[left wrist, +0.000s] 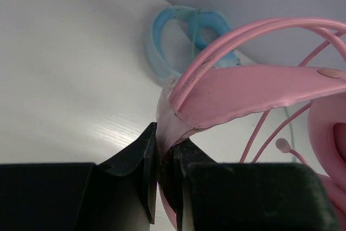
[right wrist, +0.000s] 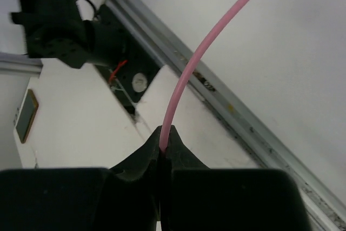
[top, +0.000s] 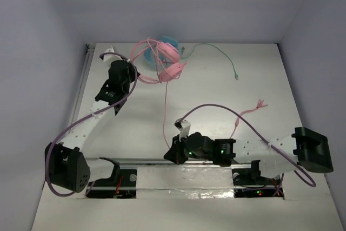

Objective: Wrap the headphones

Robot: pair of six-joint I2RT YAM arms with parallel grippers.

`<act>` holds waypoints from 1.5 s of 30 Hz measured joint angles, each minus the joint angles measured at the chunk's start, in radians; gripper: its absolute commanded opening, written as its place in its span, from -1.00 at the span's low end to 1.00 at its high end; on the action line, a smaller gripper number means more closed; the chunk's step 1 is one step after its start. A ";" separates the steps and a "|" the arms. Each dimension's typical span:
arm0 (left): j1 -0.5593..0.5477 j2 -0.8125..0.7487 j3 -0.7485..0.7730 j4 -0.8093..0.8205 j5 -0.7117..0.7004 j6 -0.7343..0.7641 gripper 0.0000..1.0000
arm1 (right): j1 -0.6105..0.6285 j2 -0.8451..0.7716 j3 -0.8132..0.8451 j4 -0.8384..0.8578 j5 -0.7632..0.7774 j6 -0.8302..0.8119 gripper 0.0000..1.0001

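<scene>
The pink headphones (top: 168, 64) hang from my left gripper over the far middle of the table, their thin double headband arching left. My left gripper (top: 133, 75) is shut on the end of the headband's pink strap (left wrist: 254, 91); in the left wrist view the gripper (left wrist: 165, 152) pinches it tightly. The thin pink cable (top: 164, 113) runs from the headphones straight toward me. My right gripper (top: 173, 152) is shut on this cable (right wrist: 200, 47) near the front rail, the cable rising out of the closed gripper (right wrist: 164, 145). The cable's loose end (top: 259, 104) lies to the right.
Light blue headphones (top: 172, 42) sit just behind the pink ones, also in the left wrist view (left wrist: 162, 41), with a green cable (top: 219, 51) trailing right. A metal rail (right wrist: 243, 114) runs along the near edge. White walls close in the back and both sides.
</scene>
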 measured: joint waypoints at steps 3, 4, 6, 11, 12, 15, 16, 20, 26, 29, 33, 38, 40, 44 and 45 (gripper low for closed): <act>-0.019 0.003 -0.057 0.012 -0.050 0.003 -1.00 | 0.030 -0.044 0.094 -0.138 0.014 -0.025 -1.00; -0.029 0.006 -0.072 0.014 -0.063 0.006 -1.00 | 0.032 -0.055 0.126 -0.184 0.015 -0.037 -1.00; -0.061 0.013 -0.103 0.020 -0.091 0.013 -1.00 | 0.032 -0.068 0.191 -0.271 0.020 -0.067 -1.00; -0.166 0.035 -0.154 0.028 -0.151 0.040 -1.00 | 0.032 -0.066 0.355 -0.446 0.031 -0.155 -1.00; -0.180 0.042 -0.157 0.027 -0.154 0.045 -1.00 | 0.032 -0.063 0.386 -0.475 0.031 -0.175 -1.00; -0.229 0.060 -0.165 0.028 -0.151 0.063 -1.00 | 0.032 -0.048 0.465 -0.531 0.030 -0.230 -1.00; -0.244 0.062 -0.168 0.028 -0.145 0.069 -1.00 | 0.032 -0.042 0.484 -0.546 0.030 -0.247 -1.00; -0.278 0.063 -0.178 0.037 -0.096 0.103 -1.00 | 0.021 -0.023 0.528 -0.612 0.032 -0.309 -1.00; -0.296 0.040 -0.229 0.049 0.034 0.147 -1.00 | -0.077 -0.026 0.565 -0.716 0.051 -0.388 -1.00; -0.296 0.000 -0.272 0.039 0.098 0.158 -1.00 | -0.157 -0.053 0.565 -0.740 0.070 -0.418 -1.00; -0.303 -0.038 -0.285 0.008 0.172 0.179 -1.00 | -0.244 -0.102 0.565 -0.756 0.094 -0.457 -1.00; -0.314 -0.059 -0.285 -0.011 0.270 0.193 -1.00 | -0.308 -0.134 0.566 -0.763 0.115 -0.503 -1.00; -0.317 -0.074 -0.285 -0.036 0.289 0.200 -1.00 | -0.323 -0.137 0.570 -0.774 0.126 -0.517 -1.00; -0.318 -0.102 -0.285 -0.077 0.304 0.211 -1.00 | -0.336 -0.145 0.586 -0.799 0.175 -0.546 -1.00; -0.318 -0.109 -0.285 -0.082 0.312 0.212 -1.00 | -0.337 -0.147 0.592 -0.803 0.190 -0.554 -1.00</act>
